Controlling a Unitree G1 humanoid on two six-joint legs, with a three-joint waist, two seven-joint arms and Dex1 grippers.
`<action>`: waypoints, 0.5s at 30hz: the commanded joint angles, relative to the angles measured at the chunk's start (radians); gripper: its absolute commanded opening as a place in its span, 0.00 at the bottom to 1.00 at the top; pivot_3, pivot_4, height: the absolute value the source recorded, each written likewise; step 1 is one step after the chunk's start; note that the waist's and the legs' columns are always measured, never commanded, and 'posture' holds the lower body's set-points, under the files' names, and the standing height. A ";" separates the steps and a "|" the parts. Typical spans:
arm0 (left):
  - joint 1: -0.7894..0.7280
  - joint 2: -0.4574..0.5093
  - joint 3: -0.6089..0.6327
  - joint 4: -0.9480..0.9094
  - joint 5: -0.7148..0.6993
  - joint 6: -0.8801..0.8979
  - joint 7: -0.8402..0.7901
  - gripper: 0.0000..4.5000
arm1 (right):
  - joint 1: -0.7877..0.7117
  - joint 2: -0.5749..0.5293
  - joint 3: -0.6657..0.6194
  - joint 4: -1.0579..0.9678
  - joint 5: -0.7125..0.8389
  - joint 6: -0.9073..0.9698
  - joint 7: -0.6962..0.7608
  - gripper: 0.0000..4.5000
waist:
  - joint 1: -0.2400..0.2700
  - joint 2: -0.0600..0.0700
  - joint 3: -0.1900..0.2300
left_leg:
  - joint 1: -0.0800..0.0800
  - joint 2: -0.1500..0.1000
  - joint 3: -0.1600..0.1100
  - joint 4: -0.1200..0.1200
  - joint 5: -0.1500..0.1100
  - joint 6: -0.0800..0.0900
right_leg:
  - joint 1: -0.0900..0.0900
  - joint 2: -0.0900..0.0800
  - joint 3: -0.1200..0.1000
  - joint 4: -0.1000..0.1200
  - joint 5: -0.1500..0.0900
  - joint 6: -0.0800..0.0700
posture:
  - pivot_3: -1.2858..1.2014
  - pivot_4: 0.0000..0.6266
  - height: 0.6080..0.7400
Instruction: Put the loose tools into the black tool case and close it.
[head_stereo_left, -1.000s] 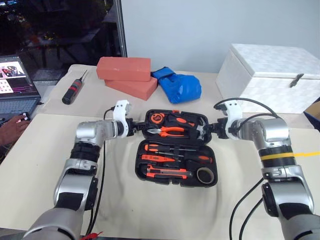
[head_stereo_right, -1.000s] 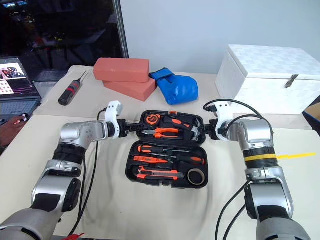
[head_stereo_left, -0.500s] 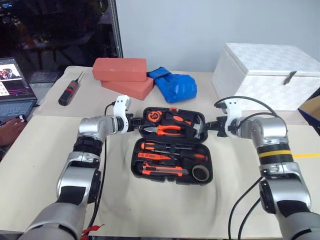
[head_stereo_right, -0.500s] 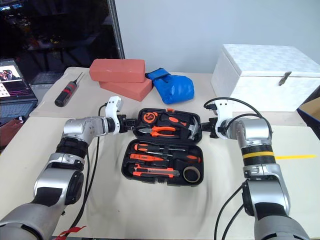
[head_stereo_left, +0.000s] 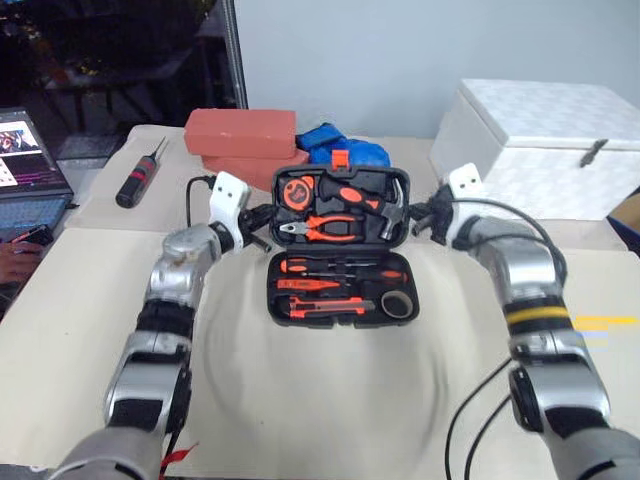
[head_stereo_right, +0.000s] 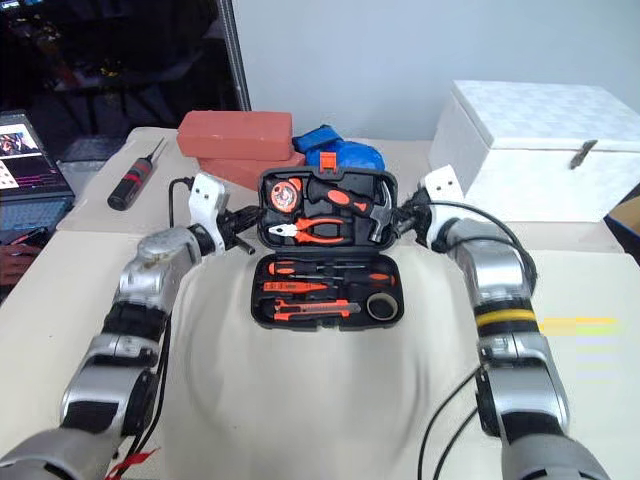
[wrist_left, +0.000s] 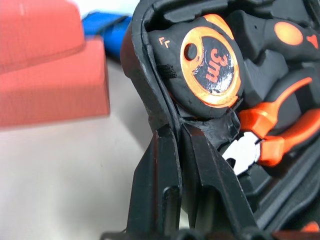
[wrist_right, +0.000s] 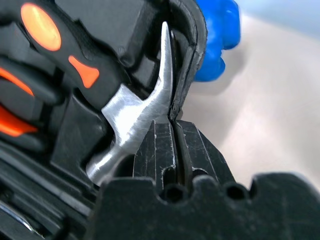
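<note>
At the far left of the surface a thicker black screwdriver lies well apart from the work. Next, the left gripper is seen with its fingers pinched shut on the left rim of the lid of the black tool case, just below the tape measure and beside the pliers clipped inside it. The case sits mid-surface, in front of the red bricks; its lid is raised near upright, while the base lies flat with the screwdrivers, utility knife and tape roll seated in their slots. At the right, the right gripper is closed on the lid's right rim, next to the hammer head. Closing appears to be the step in hand. The lid is best swung forward and down by both arms at an even pace, so it is not twisted, and both grips released only once lid meets base. The orange latch then remains to be pressed.
</note>
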 joint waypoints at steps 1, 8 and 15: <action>0.087 0.021 -0.062 -0.161 0.032 -0.056 -0.059 0.00 | 0.147 0.005 0.008 -0.301 0.032 -0.019 0.014 0.00 | 0.002 0.001 0.000 | 0.000 0.000 0.001 0.001 0.000 0.000 | -0.001 0.000 0.000 0.000 0.000 0.000 | 0.52 0.24 1.00; 0.210 0.161 -0.021 -0.332 -0.030 0.025 -0.174 0.16 | 0.368 -0.080 -0.058 -0.572 0.062 0.008 0.062 0.00 | -0.004 0.001 0.000 | 0.017 0.000 0.003 0.002 0.000 0.000 | 0.015 0.001 0.000 -0.003 -0.001 -0.001 | 0.52 0.24 1.00; 0.440 0.652 0.189 -0.450 -0.384 0.642 -0.570 0.68 | 0.776 -0.406 -0.250 -0.870 0.023 0.076 0.296 0.23 | -0.016 0.002 0.002 | 0.030 0.004 0.003 0.001 0.002 0.001 | 0.023 0.005 0.000 0.001 -0.010 0.000 | 0.52 0.24 1.00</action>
